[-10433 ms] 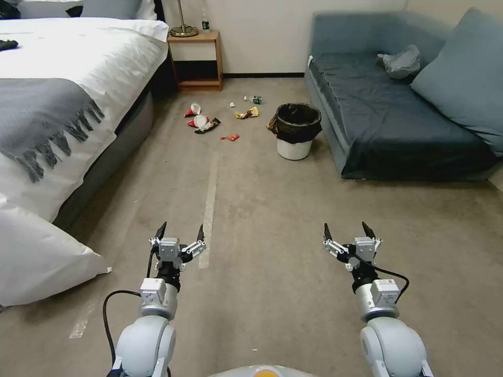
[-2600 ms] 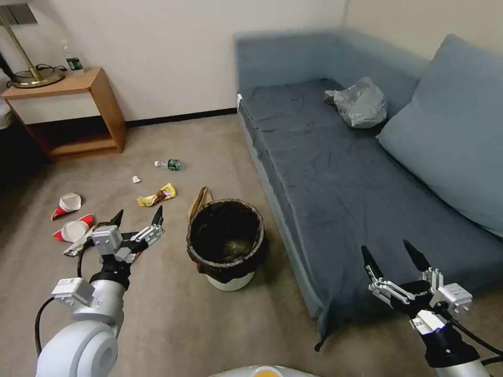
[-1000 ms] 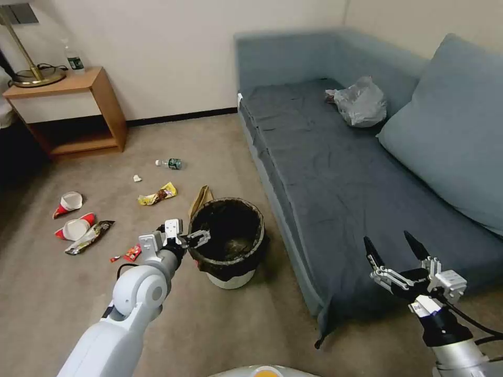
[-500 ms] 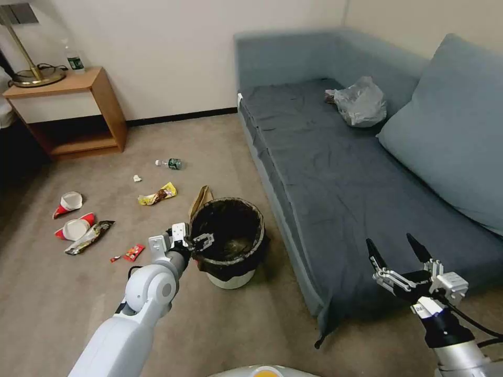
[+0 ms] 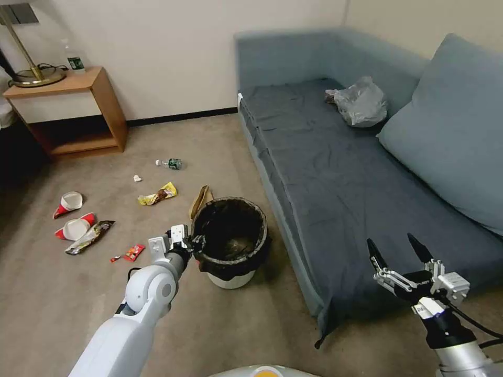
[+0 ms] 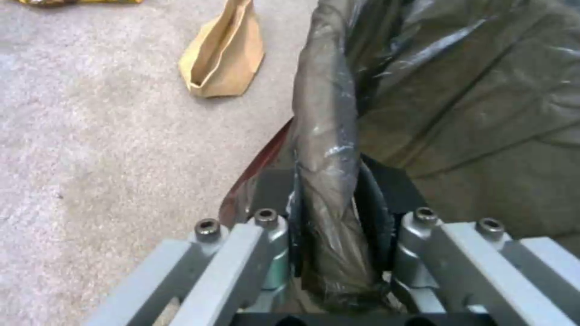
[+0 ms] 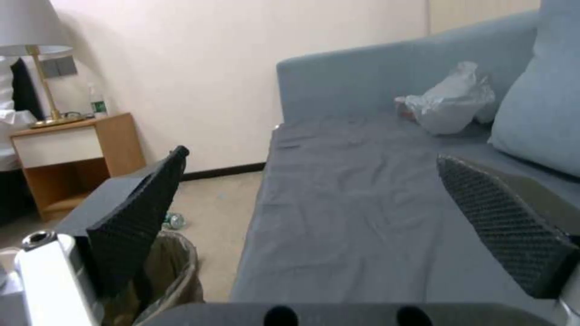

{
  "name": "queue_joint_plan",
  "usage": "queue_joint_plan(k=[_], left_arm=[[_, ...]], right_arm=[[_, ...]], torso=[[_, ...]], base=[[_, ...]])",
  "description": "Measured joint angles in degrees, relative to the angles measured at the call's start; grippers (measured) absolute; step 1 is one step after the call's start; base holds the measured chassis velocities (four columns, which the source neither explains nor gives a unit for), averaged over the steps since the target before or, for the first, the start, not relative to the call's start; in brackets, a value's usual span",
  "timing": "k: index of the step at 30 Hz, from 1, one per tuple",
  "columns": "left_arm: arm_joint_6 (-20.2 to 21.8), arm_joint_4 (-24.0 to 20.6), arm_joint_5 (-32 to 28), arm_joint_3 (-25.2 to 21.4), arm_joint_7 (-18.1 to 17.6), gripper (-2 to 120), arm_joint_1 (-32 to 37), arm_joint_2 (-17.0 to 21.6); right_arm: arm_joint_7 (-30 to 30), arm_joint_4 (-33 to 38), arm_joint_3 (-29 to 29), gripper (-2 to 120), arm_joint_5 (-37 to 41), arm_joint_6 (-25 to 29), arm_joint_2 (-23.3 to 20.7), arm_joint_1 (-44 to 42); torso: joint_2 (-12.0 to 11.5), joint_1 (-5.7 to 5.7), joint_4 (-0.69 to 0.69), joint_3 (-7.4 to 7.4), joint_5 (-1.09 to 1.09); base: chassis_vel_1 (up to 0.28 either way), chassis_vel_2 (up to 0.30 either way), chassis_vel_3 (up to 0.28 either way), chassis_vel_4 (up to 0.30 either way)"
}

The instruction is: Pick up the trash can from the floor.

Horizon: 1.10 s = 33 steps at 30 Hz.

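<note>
Left gripper (image 5: 195,244): jaws clamped on the bag-lined near-left rim of the trash can (image 5: 230,242). The trash can stands on the floor (image 5: 220,324) beside the sofa (image 5: 335,188). Right gripper (image 5: 399,250): jaws wide apart, hovering above the sofa's front edge.

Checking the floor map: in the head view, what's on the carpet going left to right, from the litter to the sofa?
Red-and-white paper cups → red wrapper → yellow wrapper → left gripper, shut on the bin's rim → trash can → sofa.
</note>
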Motion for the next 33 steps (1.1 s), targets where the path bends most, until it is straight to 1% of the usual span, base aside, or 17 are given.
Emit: queue_joint_plan(k=[8,9,11,12,28,33], left_arm=[[-0.13,-0.50,0.03,-0.52,-0.11,12,0.92,-0.08],[-0.15,-0.71,0.07,-0.71,-0.14,8,1.22,-0.09],[-0.16,-0.92,0.10,-0.85,-0.15,7,1.43,-0.09],[-0.17,-1.16,0.15,-1.00,-0.16,4,1.62,-0.08],[-0.17,-1.60,0.32,-1.48,0.07,4,2.03,-0.09],[-0.24,-4.03,0.90,-2.68,0.30,4,2.81,-0.18]], right_arm=[[-0.12,0.40,-0.18,100,-0.02,0.07,0.08,-0.18],[-0.16,0.53,-0.20,100,-0.04,0.09,0.06,-0.22],[-0.18,0.62,-0.19,100,-0.04,0.10,-0.01,-0.26],[-0.19,0.71,-0.10,100,-0.03,0.11,-0.09,-0.31],[-0.21,0.94,0.05,100,-0.25,0.16,0.23,-0.62],[-0.26,0.97,0.05,100,-0.26,0.16,0.27,-0.60]], torso=[[0.00,0.00,0.00,0.00,0.00],[0.00,0.00,-0.01,0.00,0.00],[0.00,0.00,0.00,0.00,0.00],[0.00,0.00,0.00,0.00,0.00],[0.00,0.00,0.00,0.00,0.00],[0.00,0.00,-0.01,0.00,0.00]], base=[[0.000,0.000,0.000,0.000],[0.000,0.000,0.000,0.000],[0.000,0.000,0.000,0.000],[0.000,0.000,0.000,0.000],[0.000,0.000,0.000,0.000],[0.000,0.000,0.000,0.000]])
